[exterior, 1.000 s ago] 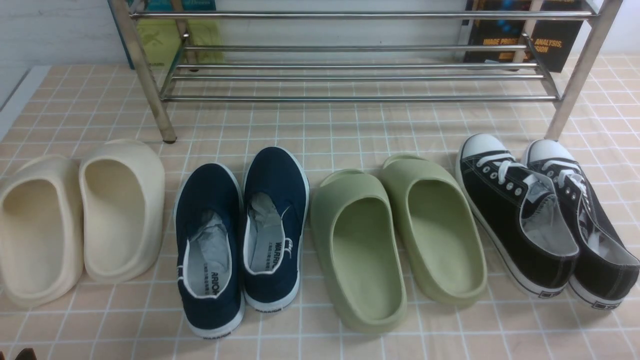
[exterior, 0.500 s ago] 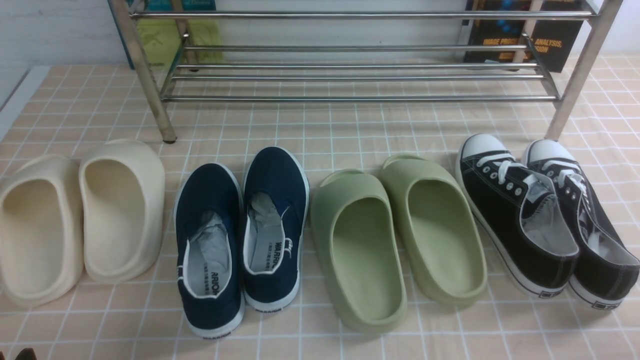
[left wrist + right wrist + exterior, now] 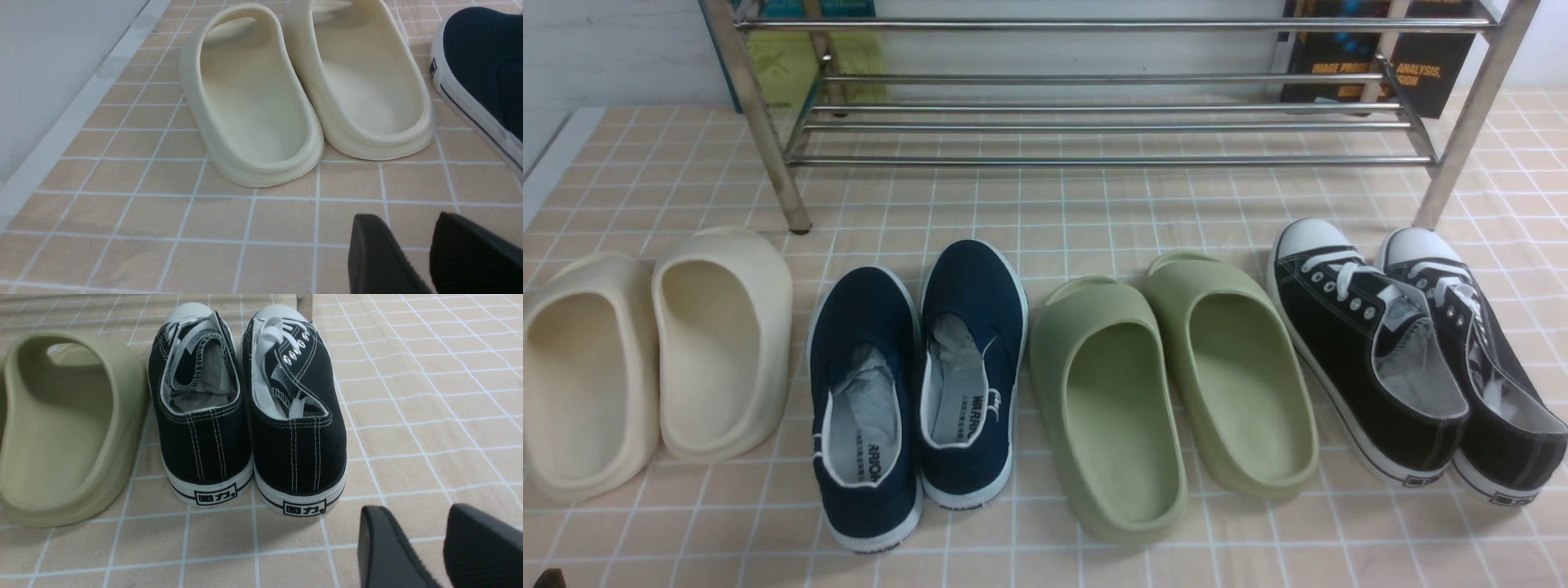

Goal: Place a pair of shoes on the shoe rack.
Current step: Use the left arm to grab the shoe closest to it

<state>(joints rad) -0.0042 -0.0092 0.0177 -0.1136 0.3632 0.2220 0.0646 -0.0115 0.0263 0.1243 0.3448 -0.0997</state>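
Navy pair (image 3: 972,310): on the surface (image 3: 1094,212), side by side, toes toward 12 o'clock.
Shoe rack (image 3: 1094,161): at 12 o'clock, beyond the toes.
Neighbours: cream slides (image 3: 719,343) at 9 o'clock, green slides (image 3: 1111,408) at 3.
Left jaws: parted, empty, by the cream slides.
Right jaws: parted, empty, by the black sneakers (image 3: 204,449).
Grasp: likely pinch each heel collar from above, clear of the slides.
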